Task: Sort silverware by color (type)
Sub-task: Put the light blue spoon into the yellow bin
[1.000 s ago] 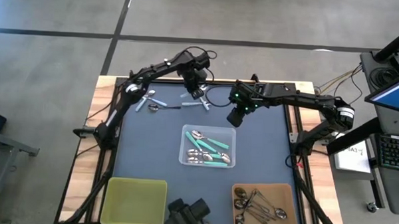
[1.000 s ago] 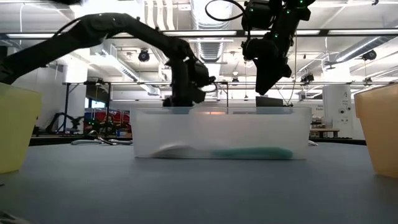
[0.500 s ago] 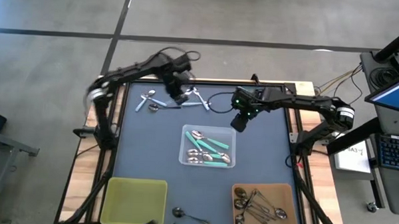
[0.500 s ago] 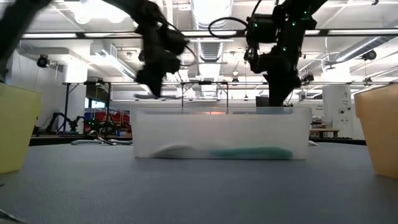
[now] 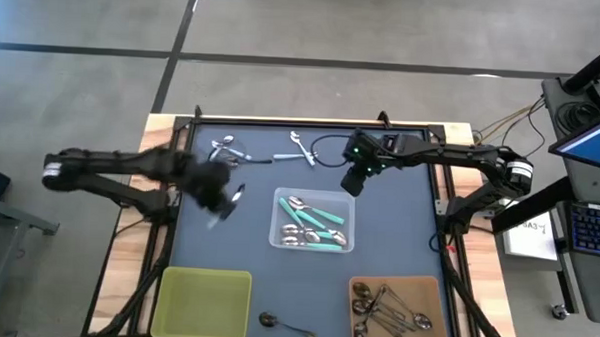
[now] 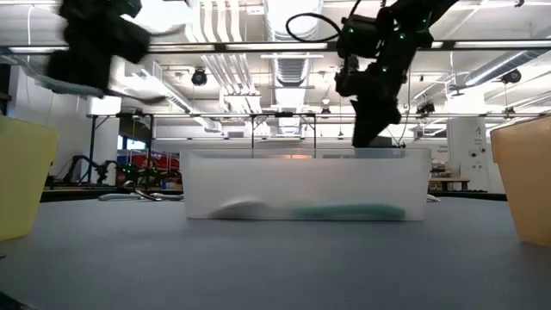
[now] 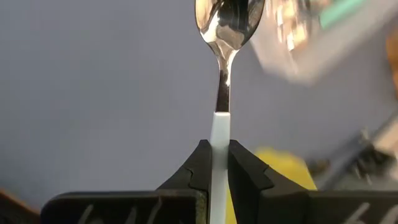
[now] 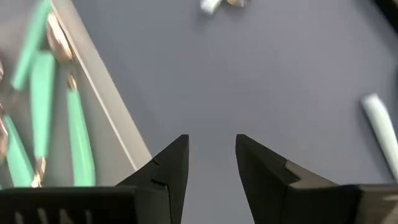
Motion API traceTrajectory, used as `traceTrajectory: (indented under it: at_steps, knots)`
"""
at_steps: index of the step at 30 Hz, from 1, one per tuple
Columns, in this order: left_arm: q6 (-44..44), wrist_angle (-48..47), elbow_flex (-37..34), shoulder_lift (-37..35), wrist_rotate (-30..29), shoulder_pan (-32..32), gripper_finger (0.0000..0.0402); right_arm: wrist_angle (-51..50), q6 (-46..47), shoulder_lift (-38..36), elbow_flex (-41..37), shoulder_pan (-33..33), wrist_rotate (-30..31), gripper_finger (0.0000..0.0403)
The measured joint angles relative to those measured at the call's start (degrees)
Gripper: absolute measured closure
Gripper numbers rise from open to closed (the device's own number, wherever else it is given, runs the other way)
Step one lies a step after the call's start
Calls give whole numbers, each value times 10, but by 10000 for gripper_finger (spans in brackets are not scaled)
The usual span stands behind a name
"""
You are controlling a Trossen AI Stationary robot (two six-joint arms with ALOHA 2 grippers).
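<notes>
My left gripper (image 5: 220,197) hovers over the table's left middle, shut on the pale handle of a spoon (image 7: 227,22) whose shiny bowl points away from the fingers (image 7: 200,168). In the low view the left gripper (image 6: 93,45) is high on the left. My right gripper (image 5: 352,182) stands open and empty just behind the clear bin (image 5: 278,220), which holds teal-handled spoons (image 5: 323,217). Pale-handled spoons (image 5: 226,148) lie loose at the back of the table, with more (image 5: 301,149) near the right arm. A white handle (image 8: 379,118) lies ahead of the right fingers (image 8: 171,165).
A yellow bin (image 5: 200,303) sits at the front left. A brown bin (image 5: 361,286) at the front right holds dark metal spoons. One dark spoon (image 5: 280,323) lies on the mat between them. The mat between the left gripper and the yellow bin is bare.
The left arm has swung from the back of the table forward and to the left, carrying the pale-handled spoon. The right gripper has barely shifted.
</notes>
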Motion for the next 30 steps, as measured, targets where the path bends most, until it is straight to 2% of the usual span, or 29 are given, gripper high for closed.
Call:
traceTrajectory:
  at_steps: [3, 7, 10, 13, 16, 20, 30]
  knots:
    - [-144, 0, -27, -36, 0, -131, 389, 31, 0, 0, 0, 0, 0, 280]
    - [-306, 34, -52, -43, 0, -300, 389, 53, 1, 0, 0, 0, 0, 280]
    - [-355, 110, -57, -26, -1, -407, 389, 63, 2, 0, 0, 0, -1, 280]
    - [-375, 178, -58, 3, 0, -480, 389, 67, 2, 0, 0, 0, -2, 280]
    - [-405, 189, -57, 33, 1, -512, 387, 67, 2, 0, 0, 0, -1, 280]
    - [-434, 181, -57, 66, -1, -513, 373, 67, 2, 0, 0, 0, -1, 280]
    - [-410, 219, -57, 79, -1, -507, 306, 68, 30, 0, 0, 0, -5, 280]
